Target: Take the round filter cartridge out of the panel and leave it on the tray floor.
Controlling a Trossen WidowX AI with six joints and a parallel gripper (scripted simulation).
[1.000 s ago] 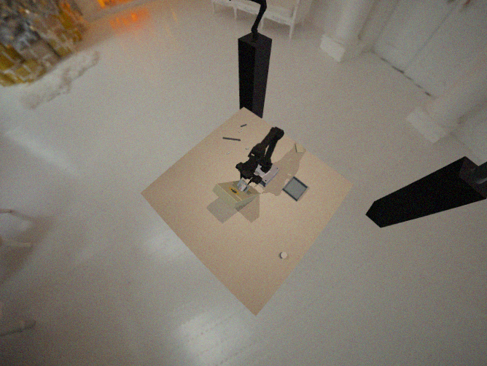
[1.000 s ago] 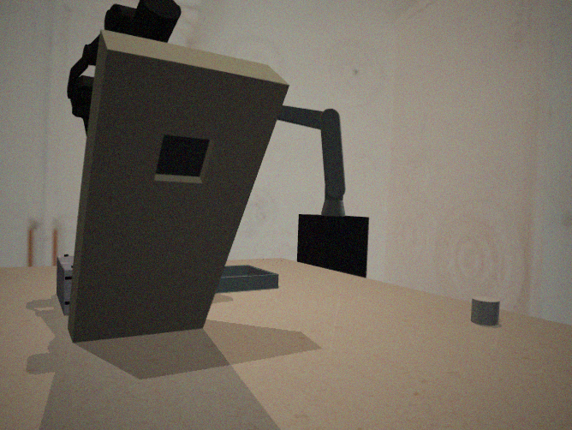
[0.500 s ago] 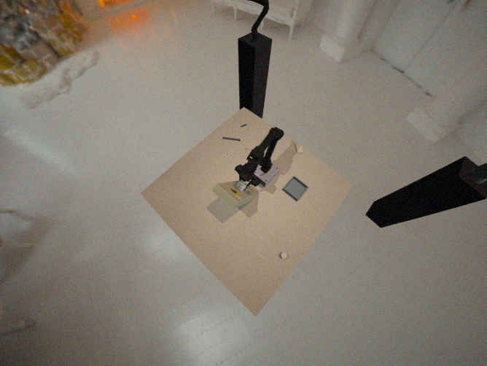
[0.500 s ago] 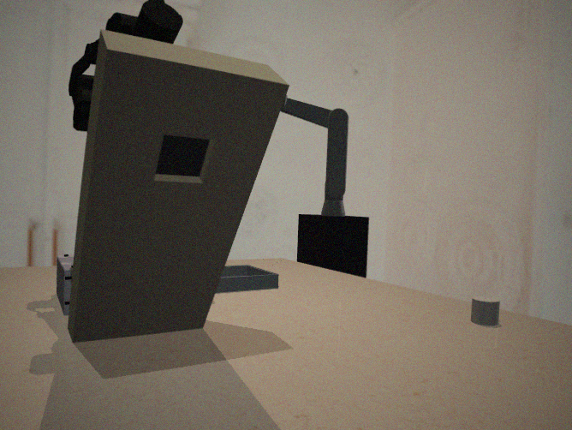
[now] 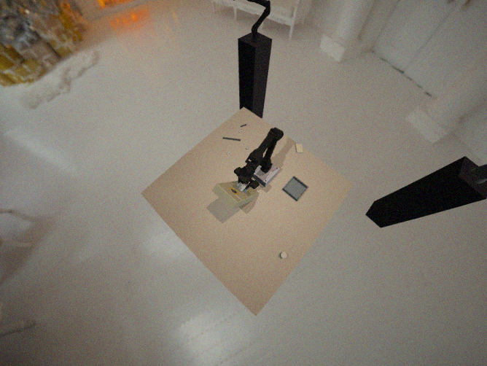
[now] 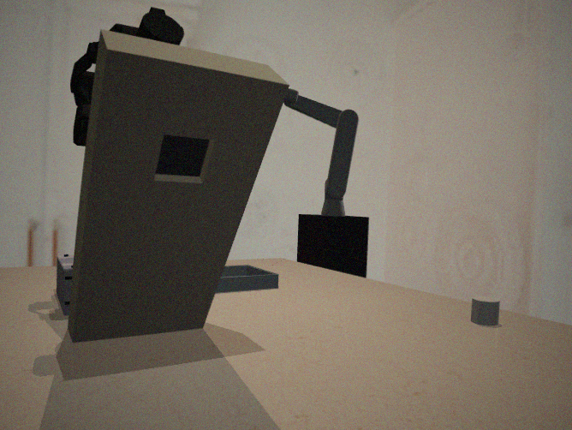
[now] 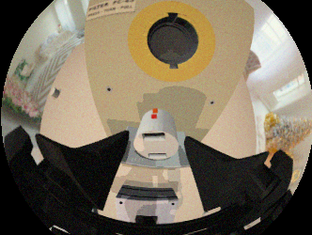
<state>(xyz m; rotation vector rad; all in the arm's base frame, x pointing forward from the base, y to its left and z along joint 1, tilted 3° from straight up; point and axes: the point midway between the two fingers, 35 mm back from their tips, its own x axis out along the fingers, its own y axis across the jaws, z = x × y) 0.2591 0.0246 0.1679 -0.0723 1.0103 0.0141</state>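
The pale round filter cartridge (image 7: 156, 133) (image 5: 241, 187) is out of the panel (image 7: 110, 61) (image 6: 152, 240). It rests on a small grey-blue ledge (image 7: 181, 158) low on the panel's front. Its two slots face the wrist camera, and red marks show on its side. The panel's round socket (image 7: 173, 39) is empty inside a yellow ring. My gripper (image 7: 157, 137) is open, with one finger on each side of the cartridge in the wrist view. Whether the fingers touch it cannot be told. The shallow tray (image 5: 295, 188) (image 6: 252, 281) stands on the table, with nothing visible in it.
A pale box with black details (image 7: 147, 207) (image 6: 64, 277) stands between arm and panel. A small cylinder (image 5: 283, 255) (image 6: 485, 313) stands far from it. A small pale block (image 5: 299, 148) and a dark bar (image 5: 231, 138) lie on the table. Black pillars stand beyond its edges.
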